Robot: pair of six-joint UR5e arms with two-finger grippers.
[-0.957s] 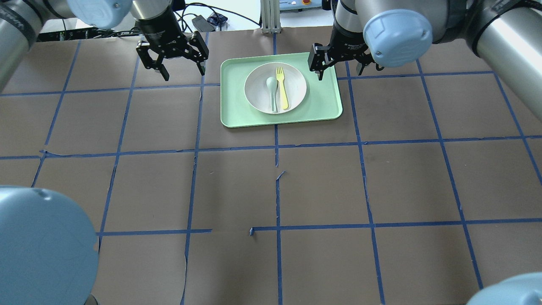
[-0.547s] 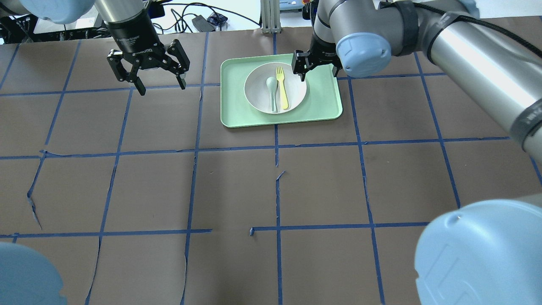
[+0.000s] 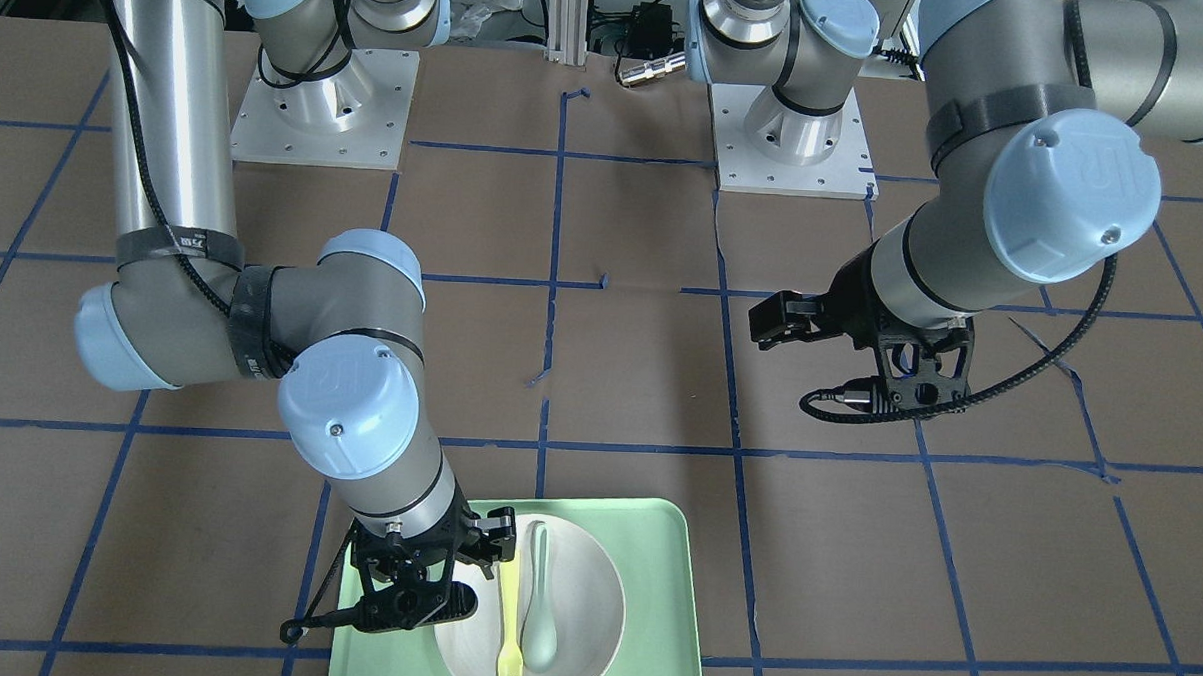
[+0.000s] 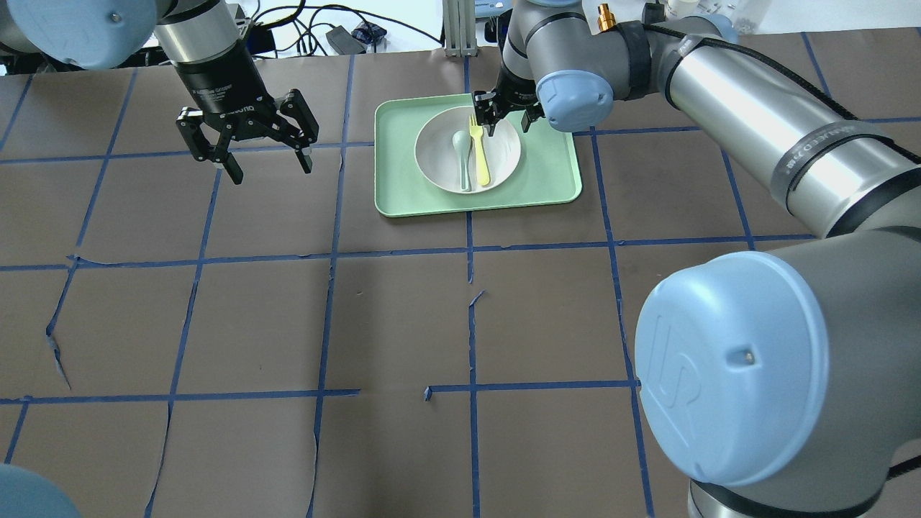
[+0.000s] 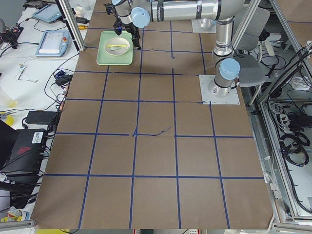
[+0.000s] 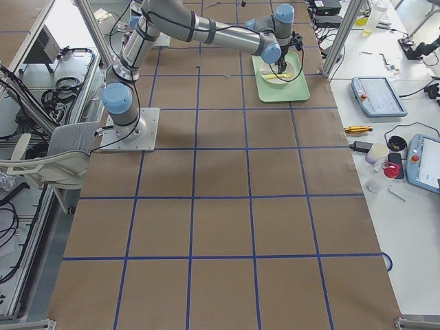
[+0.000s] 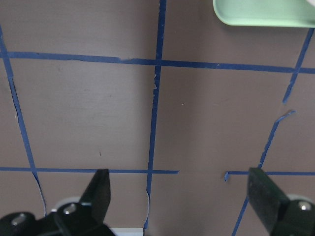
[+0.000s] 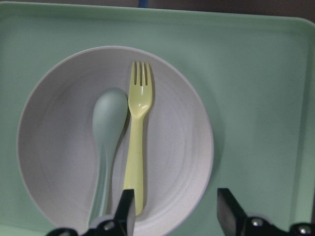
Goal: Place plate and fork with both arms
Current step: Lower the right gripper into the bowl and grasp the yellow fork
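Note:
The off-white plate point(image 4: 500, 155) lies in the pale green tray point(image 4: 554, 169) at the far middle of the table. The yellow fork point(image 4: 478, 152) lies in the plate, tines pointing away from the robot, next to a grey-green spoon point(image 4: 461, 155). My right gripper point(image 4: 506, 128) is open and empty, hovering over the plate's right part beside the fork's handle. In the right wrist view the fork point(image 8: 138, 137) and the plate point(image 8: 184, 147) lie just ahead of the open fingers point(image 8: 230, 212). My left gripper point(image 4: 270, 167) is open and empty, above bare table left of the tray.
Brown paper with a blue tape grid covers the table point(image 4: 403, 309). The left wrist view shows a tray corner point(image 7: 261, 12) at its top edge. Cables and a metal post point(image 4: 460, 29) sit beyond the table's far edge.
My right gripper has moved left from beside the tray's right edge to above the plate. My left gripper has moved left and a little nearer to the robot. The left stays open; the right has partly closed.

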